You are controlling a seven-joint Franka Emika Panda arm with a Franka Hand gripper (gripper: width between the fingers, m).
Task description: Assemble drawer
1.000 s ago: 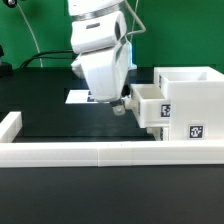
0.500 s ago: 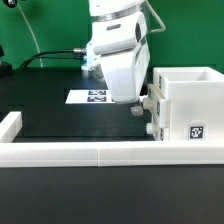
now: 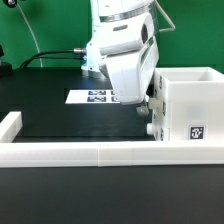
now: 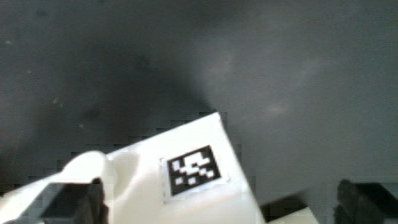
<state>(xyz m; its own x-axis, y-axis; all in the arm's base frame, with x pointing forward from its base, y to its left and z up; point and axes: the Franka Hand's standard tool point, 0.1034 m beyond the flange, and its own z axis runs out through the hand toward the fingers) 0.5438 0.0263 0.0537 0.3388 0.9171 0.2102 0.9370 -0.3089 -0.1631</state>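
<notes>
The white boxy housing [image 3: 190,100] stands at the exterior view's right, with a square tag on its front face. A white drawer tray [image 3: 157,112] sits almost fully inside the housing's open side, and only its front end sticks out. My gripper [image 3: 143,106] is right against that front end, low over the black table. In the wrist view the tray's tagged white face [image 4: 196,168] lies between my fingers [image 4: 71,198]. It is next to one finger, with a dark gap to the other. The jaws stand wide apart. A second tray does not show clearly.
The marker board [image 3: 97,97] lies flat on the table behind my gripper. A long low white border wall [image 3: 90,152] runs along the front and turns up at the exterior view's left [image 3: 10,125]. Cables hang in front of the green backdrop.
My gripper has moved toward the exterior view's right. The tray that stuck out of the housing has slid in with it, and now only its front shows.
</notes>
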